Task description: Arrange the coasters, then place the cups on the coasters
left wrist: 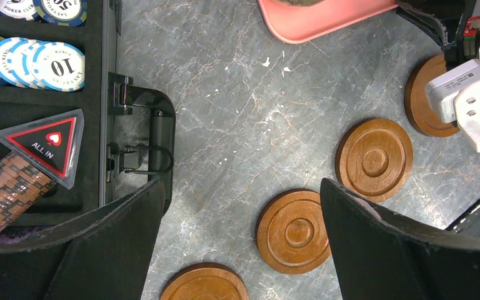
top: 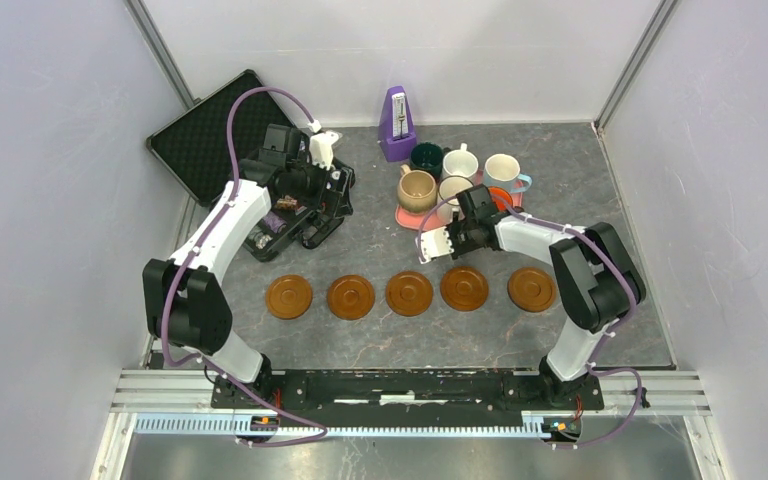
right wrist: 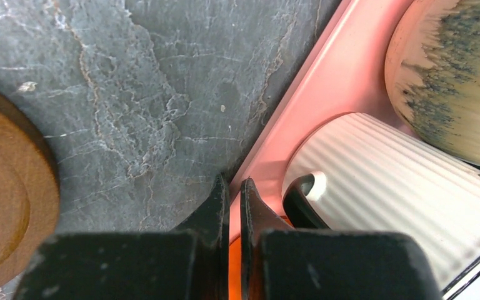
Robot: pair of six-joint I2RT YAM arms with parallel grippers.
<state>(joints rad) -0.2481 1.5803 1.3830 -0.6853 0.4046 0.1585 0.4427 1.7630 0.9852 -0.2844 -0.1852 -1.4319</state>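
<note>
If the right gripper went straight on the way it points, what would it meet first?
Probably the rim of the pink tray, right at the tips of the shut right gripper; the ribbed white mug stands just beside that line. Whether they touch is unclear.

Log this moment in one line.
coasters: five rowed | cups: none placed | left gripper: open | right gripper: shut by tray

Five coasters (top: pixel 409 293), six cups (top: pixel 417 188), one metronome (top: pixel 397 125), one tray (top: pixel 405 216), one chip case (top: pixel 200 140).
</note>
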